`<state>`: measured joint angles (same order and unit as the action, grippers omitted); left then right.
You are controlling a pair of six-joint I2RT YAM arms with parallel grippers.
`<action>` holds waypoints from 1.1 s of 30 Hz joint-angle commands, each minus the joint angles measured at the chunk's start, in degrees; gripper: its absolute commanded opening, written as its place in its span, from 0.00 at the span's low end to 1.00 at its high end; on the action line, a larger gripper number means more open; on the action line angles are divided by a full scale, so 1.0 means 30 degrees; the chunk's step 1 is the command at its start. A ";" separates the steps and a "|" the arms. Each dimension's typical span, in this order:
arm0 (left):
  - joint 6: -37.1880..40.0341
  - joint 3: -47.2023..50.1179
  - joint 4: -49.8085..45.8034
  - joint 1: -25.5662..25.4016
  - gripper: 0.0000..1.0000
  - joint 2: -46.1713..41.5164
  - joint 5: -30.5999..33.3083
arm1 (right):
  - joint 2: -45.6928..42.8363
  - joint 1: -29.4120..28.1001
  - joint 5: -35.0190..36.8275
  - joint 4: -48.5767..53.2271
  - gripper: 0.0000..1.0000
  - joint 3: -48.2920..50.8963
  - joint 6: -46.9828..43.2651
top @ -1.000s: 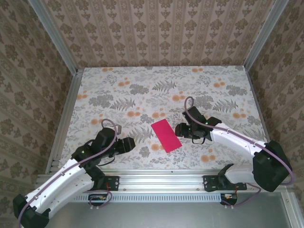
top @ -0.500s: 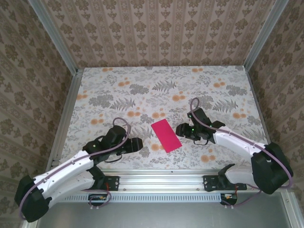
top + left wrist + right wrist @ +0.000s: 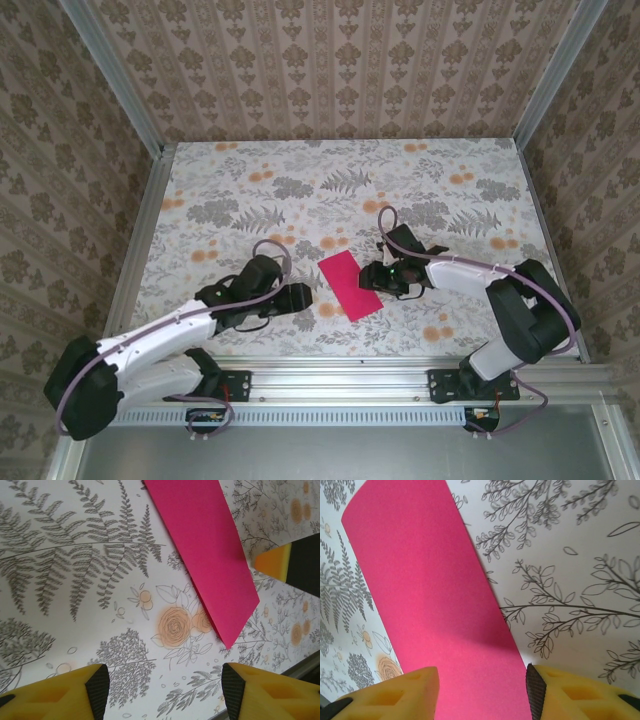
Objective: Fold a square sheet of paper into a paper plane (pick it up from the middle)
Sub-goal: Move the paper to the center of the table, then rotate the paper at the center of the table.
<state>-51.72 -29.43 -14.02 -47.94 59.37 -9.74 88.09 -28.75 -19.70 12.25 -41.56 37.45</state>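
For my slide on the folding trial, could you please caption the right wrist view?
Magenta-red paper lies on the floral tabletop, between the open jaws of the right gripper.

A floral tablecloth [image 3: 300, 190] covers the work surface, printed with grey ferns and leaves and scattered orange blossoms (one orange rose [image 3: 176, 625] looms large in the left wrist view). Beige patterned wallpaper [image 3: 330, 70] lines three sides, aluminium posts [image 3: 113, 75] stand at the back corners, and an aluminium rail [image 3: 340, 375] runs along the near edge.
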 commanded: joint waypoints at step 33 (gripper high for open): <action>-0.0963 -0.4255 0.5727 0.1646 0.58 1.1006 -0.4168 | -0.3054 -0.0968 0.1087 -0.0257 0.50 0.1905 0.1322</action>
<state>-53.23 -40.03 1.34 -43.40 90.76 -20.53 76.44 -32.42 -17.67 10.55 -33.82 43.22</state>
